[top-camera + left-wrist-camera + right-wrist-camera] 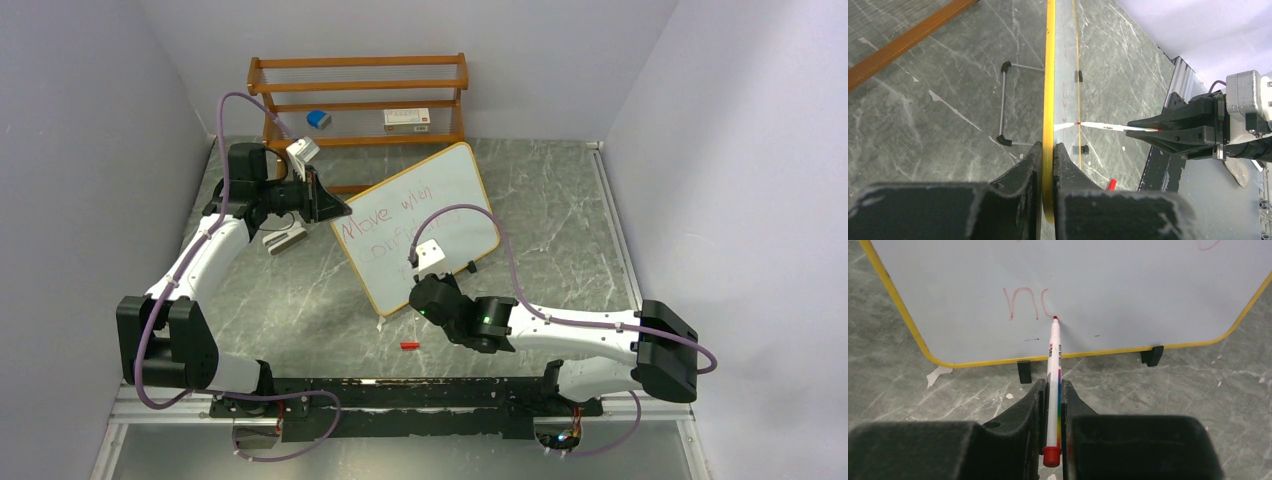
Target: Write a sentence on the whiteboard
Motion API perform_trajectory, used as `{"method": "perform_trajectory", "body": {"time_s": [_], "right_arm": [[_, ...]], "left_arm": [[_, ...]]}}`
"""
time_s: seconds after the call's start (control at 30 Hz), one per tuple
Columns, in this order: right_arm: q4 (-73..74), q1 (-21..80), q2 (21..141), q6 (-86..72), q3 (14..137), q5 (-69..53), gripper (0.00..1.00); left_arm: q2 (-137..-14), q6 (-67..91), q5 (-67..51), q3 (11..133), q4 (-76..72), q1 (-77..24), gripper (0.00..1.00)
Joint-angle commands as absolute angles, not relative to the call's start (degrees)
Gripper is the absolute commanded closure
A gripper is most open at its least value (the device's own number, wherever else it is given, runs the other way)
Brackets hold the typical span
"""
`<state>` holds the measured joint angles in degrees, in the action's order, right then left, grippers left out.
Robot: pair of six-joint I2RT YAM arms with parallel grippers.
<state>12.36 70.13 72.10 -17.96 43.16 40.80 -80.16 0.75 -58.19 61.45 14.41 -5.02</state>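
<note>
1. Between right gripper [1053,386] jaws: marker [1053,355] is sitting clamped, tip touching whiteboard [1128,285] just ahead, beside red letters [1020,302].
2. Left gripper [1048,150] jaws are pinching the board's yellow edge between them, steadying it.
3. Judging: this stroke is needing light tip pressure and slow travel; pushing forward hard is risking tipping the board.

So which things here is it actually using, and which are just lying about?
In use: whiteboard, gripped at its edge by the left hand; marker, in the right hand.
Lying about: wooden rack, blue item and white box on it, small red piece.
</note>
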Motion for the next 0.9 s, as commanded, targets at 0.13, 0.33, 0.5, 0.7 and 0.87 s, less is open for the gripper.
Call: {"method": "perform_trajectory", "body": {"time_s": [0.13,0.33,0.5,0.7,0.87], "right_arm": [[11.4,69.0,71.9,-17.9,42.5,44.5,1.0],[9.2,68.8,72.0,-16.4,43.4,44.8,1.0],[7.7,68.7,72.5,-15.3,44.2,44.9,1.0],[6.4,68.7,72.9,-14.2,45.2,44.2,1.0],[5.7,68.7,73.0,-14.0,45.6,43.6,1.0]], "left_arm": [[-80.8,-3.0,-54.9,61.5,15.8,-5.2,0.95],[-80.8,-3.0,-54.9,61.5,15.8,-5.2,0.95],[-80.8,-3.1,-54.9,61.5,15.8,-5.2,0.95],[-80.7,-3.1,-54.9,61.5,15.9,-5.2,0.95],[-80.7,-3.1,-54.9,61.5,15.8,-5.2,0.95]]}}
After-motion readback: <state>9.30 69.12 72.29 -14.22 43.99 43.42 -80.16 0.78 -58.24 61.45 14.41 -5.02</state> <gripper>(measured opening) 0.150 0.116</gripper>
